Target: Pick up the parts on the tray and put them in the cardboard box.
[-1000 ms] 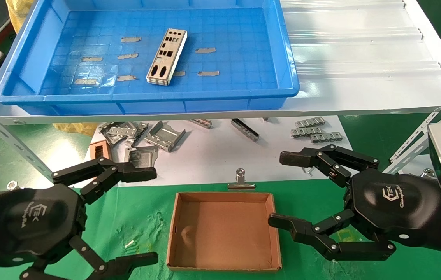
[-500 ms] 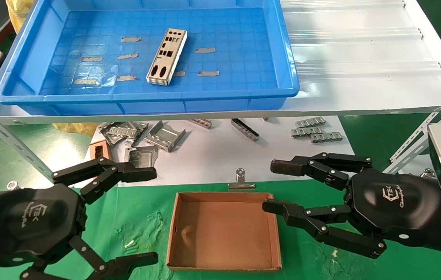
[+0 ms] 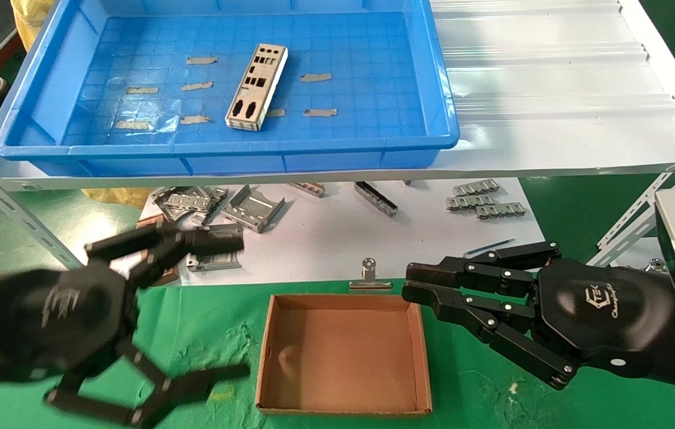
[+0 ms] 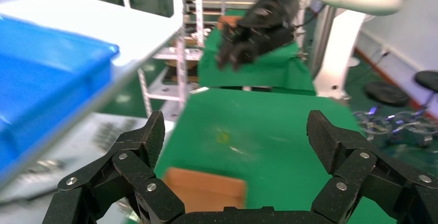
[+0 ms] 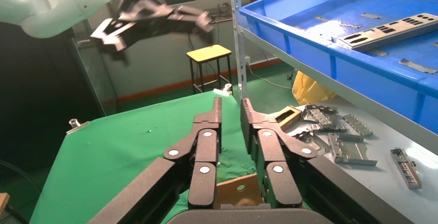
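One silver metal plate (image 3: 255, 86) with cutouts lies on the floor of the blue tray (image 3: 224, 146) on the upper shelf; it also shows in the right wrist view (image 5: 392, 30). The brown cardboard box (image 3: 343, 351) is empty on the green cloth below; it also shows in the left wrist view (image 4: 206, 190). My right gripper (image 3: 411, 285) hovers at the box's far right corner, fingers nearly together and empty (image 5: 231, 110). My left gripper (image 3: 239, 307) is wide open and empty, left of the box (image 4: 237, 131).
Grey folded brackets (image 3: 242, 208) and small strips (image 3: 483, 202) lie on a white sheet under the shelf. A binder clip (image 3: 369, 277) lies just beyond the box. Angled shelf struts (image 3: 15, 220) (image 3: 635, 220) stand at both sides. A white corrugated sheet (image 3: 551, 89) lies right of the tray.
My right gripper's fingers have closed from wide open to nearly together near the box's far right corner. My left gripper has started moving, shifting slightly up and away, still open.
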`<state>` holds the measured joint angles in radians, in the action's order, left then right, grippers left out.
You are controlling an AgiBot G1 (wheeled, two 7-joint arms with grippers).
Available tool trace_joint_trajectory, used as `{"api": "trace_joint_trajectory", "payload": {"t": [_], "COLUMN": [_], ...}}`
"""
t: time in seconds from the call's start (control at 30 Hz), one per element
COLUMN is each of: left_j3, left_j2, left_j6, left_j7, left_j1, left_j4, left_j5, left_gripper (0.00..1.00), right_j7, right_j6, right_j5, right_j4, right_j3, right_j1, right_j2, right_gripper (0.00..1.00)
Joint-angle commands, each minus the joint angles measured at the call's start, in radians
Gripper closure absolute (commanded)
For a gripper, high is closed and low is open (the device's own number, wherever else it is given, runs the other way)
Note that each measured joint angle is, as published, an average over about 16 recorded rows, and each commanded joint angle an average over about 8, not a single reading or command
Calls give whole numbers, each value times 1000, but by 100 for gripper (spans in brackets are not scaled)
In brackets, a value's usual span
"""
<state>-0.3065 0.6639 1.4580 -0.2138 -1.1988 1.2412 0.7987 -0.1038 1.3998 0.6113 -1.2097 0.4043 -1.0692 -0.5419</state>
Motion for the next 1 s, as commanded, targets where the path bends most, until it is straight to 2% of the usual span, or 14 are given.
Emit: {"api": "trace_joint_trajectory", "payload": {"t": [0.03, 0.27, 0.53, 0.7, 0.9, 0.93, 1.0], "left_j3": [-5, -87, -190, -240, -269, -271, -274], "left_j2": [13, 146, 323, 423, 516, 528, 548], "left_j6": [-9, -84, -160, -223, -293, -303, -323], "left_j7": [-6, -44, 24, 61, 68, 70, 76], "left_j1": [-34, -296, -551, -664, -751, -761, -779], "left_j4": [-1, -200, -546, -765, -975, -1000, -1042], "left_j5": [14, 199, 414, 513, 566, 570, 577], "left_gripper": [0, 0, 0, 0, 0, 0, 0], "right_j7": [0, 0, 0, 0, 0, 0, 0], "right_j6": [0, 0, 0, 0, 0, 0, 0], "right_j5": [0, 0, 0, 0, 0, 0, 0], "right_j4": [0, 0, 0, 0, 0, 0, 0], "right_j3": [0, 0, 0, 0, 0, 0, 0], "right_j1": [0, 0, 0, 0, 0, 0, 0], "right_j2": [0, 0, 0, 0, 0, 0, 0], "right_gripper": [100, 100, 100, 100, 100, 94, 69]}}
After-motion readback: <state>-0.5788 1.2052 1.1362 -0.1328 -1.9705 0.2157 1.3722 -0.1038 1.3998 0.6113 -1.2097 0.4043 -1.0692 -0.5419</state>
